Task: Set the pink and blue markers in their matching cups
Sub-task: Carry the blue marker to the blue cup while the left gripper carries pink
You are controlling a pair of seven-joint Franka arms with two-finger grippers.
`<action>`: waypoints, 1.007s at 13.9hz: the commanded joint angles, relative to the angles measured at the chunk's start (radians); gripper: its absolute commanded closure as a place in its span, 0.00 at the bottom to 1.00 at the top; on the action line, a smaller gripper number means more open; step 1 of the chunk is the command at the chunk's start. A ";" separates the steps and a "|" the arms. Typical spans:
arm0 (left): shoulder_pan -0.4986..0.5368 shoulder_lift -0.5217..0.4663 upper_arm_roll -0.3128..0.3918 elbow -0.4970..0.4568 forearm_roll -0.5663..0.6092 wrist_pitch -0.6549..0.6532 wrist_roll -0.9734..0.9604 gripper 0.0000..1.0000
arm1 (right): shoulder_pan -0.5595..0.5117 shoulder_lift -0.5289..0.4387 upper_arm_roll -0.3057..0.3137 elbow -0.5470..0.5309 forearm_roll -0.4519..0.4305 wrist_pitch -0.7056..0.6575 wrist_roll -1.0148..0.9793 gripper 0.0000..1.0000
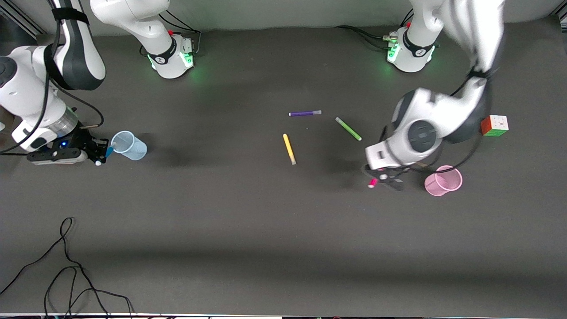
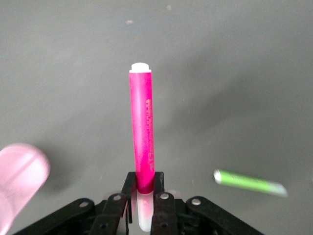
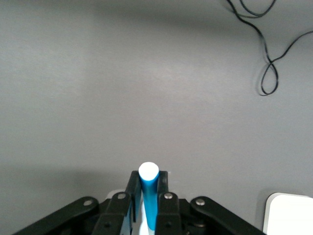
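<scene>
My left gripper [image 1: 384,178] is shut on the pink marker [image 1: 373,183] and holds it well above the table, beside the pink cup [image 1: 443,180]. In the left wrist view the pink marker [image 2: 142,137] sticks out from between the shut jaws of the left gripper [image 2: 145,183], and the pink cup [image 2: 19,181] shows blurred at the edge. My right gripper [image 1: 99,153] is shut on the blue marker [image 1: 109,152], right beside the rim of the pale blue cup [image 1: 129,145]. In the right wrist view the blue marker [image 3: 148,196] is clamped in the right gripper [image 3: 148,188].
A purple marker [image 1: 304,113], a green marker [image 1: 348,128] and a yellow marker [image 1: 289,149] lie mid-table. A colour cube [image 1: 495,125] sits at the left arm's end. Black cables [image 1: 66,266] lie near the front edge. The green marker [image 2: 249,182] also shows in the left wrist view.
</scene>
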 commanded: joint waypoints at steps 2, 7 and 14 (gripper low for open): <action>0.112 -0.114 0.000 0.081 -0.025 -0.255 -0.076 0.97 | 0.011 -0.079 -0.076 -0.195 -0.059 0.185 -0.033 1.00; 0.242 -0.113 0.029 0.109 0.043 -0.351 -0.126 0.97 | 0.009 -0.090 -0.114 -0.296 -0.062 0.264 -0.033 1.00; 0.298 0.060 0.028 0.243 0.116 -0.491 -0.133 0.99 | 0.011 -0.059 -0.183 -0.321 -0.153 0.348 -0.030 0.85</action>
